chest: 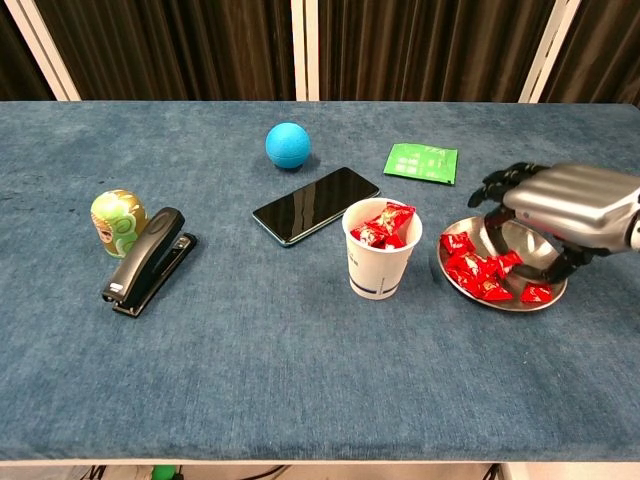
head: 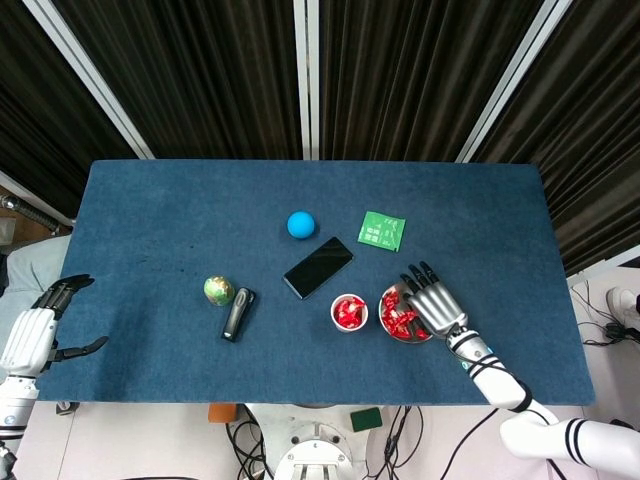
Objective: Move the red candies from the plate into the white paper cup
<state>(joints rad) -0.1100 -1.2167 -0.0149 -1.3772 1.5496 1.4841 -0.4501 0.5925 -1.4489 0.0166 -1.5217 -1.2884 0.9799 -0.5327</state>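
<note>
Several red candies [chest: 483,276] lie on the small metal plate [chest: 510,306], at the table's near right. The white paper cup [chest: 379,264] stands just left of it, with red candies [chest: 383,226] heaped to its brim. My right hand [chest: 562,203] reaches down into the plate, fingers spread and curved down towards the candies, with nothing plainly held. From above, that right hand [head: 432,305] covers the right half of the plate [head: 384,303], next to the cup [head: 349,312]. My left hand [head: 35,335] hangs open off the table's left edge.
A black phone [chest: 316,205] lies behind the cup, a green packet [chest: 421,162] behind the plate and a blue ball [chest: 288,145] further back. At the left a black stapler [chest: 148,260] lies beside a green egg-shaped toy [chest: 118,222].
</note>
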